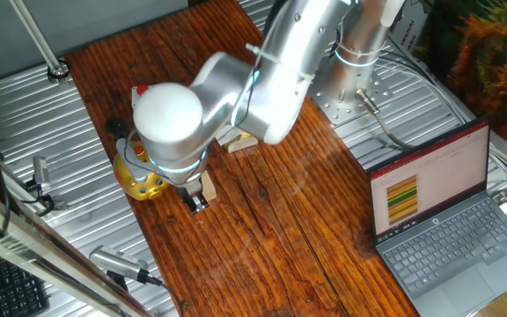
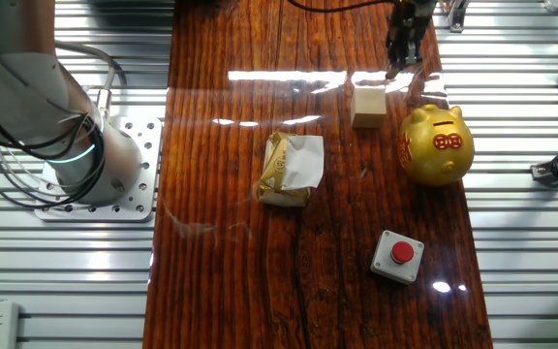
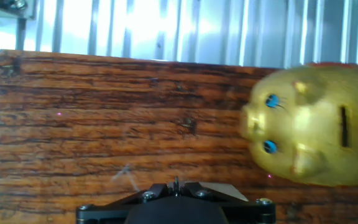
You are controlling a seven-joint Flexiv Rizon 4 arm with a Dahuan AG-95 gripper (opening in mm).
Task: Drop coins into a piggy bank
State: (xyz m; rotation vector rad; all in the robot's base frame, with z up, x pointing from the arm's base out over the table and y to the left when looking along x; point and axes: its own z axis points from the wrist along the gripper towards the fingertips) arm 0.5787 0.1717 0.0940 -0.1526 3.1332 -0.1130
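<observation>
One fixed view looks down at an angle from beside the long wooden surface (image 1: pixel 262 229), a laptop (image 1: pixel 438 220) at its right and the arm filling the middle. The other fixed view looks almost straight down from the opposite side, arm base at left. Both share the gold piggy bank (image 2: pixel 436 145), which the hand view, low and close over the boards, sees from above.
</observation>
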